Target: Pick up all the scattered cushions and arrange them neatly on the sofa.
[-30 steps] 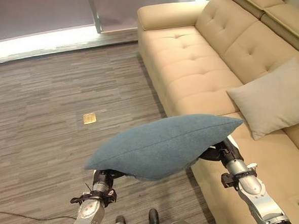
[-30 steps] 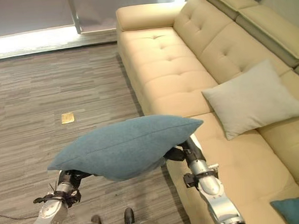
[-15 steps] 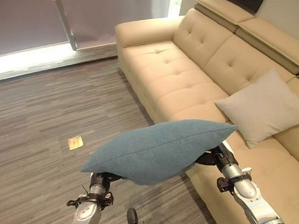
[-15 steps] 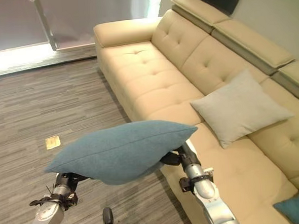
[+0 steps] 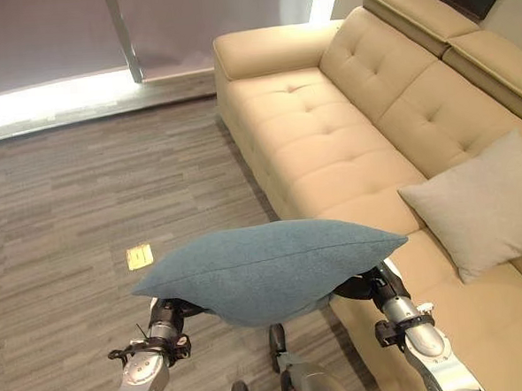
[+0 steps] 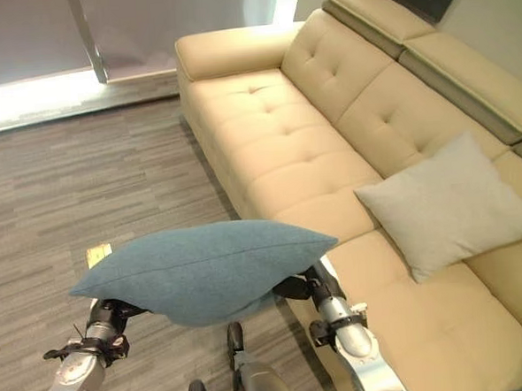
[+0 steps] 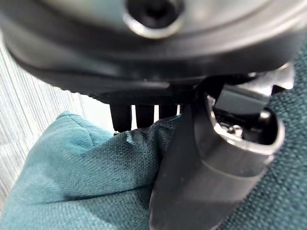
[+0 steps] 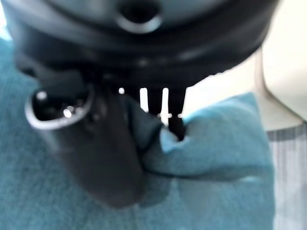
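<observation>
Blue cushion (image 5: pixel 270 266): held level above floor, beside sofa (image 5: pixel 345 128).
Left robot hand (image 7: pixel 192 158): pinching its corner.
Right robot hand (image 8: pixel 105 143): pinching opposite corner.
Grey cushion (image 5: pixel 488 204): on sofa.

A living room — beige tufted sofa (image 5: pixel 355 136), wood-look floor (image 5: pixel 76 207).

A matt, coarsely woven cloth is seen on the teal cushion (image 5: pixel 270 268). Smooth, tufted leather-like upholstery covers the sofa (image 5: pixel 328 129). The floor (image 5: pixel 76 207) is laid in matt, streaked wood-look planks.
</observation>
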